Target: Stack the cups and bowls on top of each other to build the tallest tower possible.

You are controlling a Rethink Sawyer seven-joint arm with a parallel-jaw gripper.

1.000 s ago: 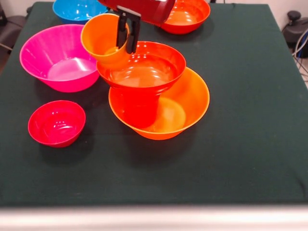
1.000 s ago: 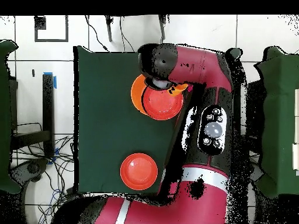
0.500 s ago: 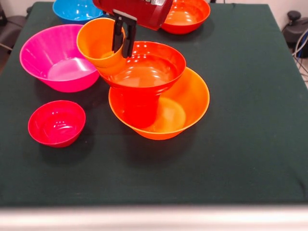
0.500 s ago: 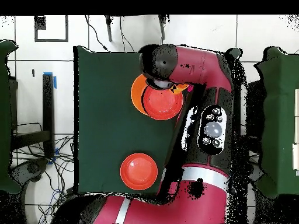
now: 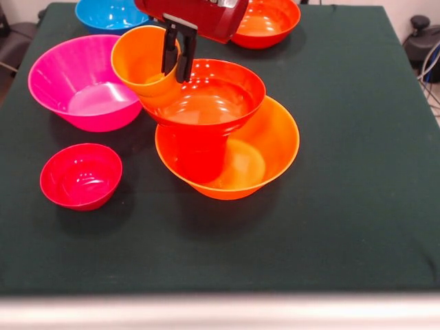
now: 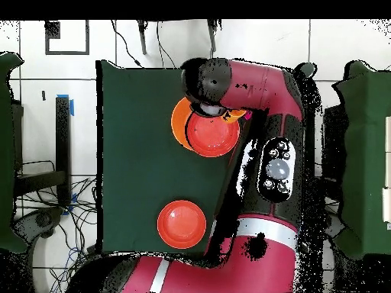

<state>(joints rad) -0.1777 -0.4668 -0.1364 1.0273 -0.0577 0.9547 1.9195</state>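
The step in hand looks like adding the orange cup (image 5: 142,60) to the tower (image 5: 227,148). The pincer (image 5: 176,58) is closed on the cup's right wall, holding it tilted at the far-left rim of the red-orange bowl (image 5: 205,96). Next, it probably needs centring and levelling before release.

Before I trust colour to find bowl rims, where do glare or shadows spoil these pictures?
Front view: white glints speckle the inside of the red-orange bowl and the crimson bowl, with a softer sheen in the pink bowl; faint shadows fall on the cloth beside each bowl. Overhead view: the arm hides part of the tower, and a small pale glint shows on the lone red-orange bowl.
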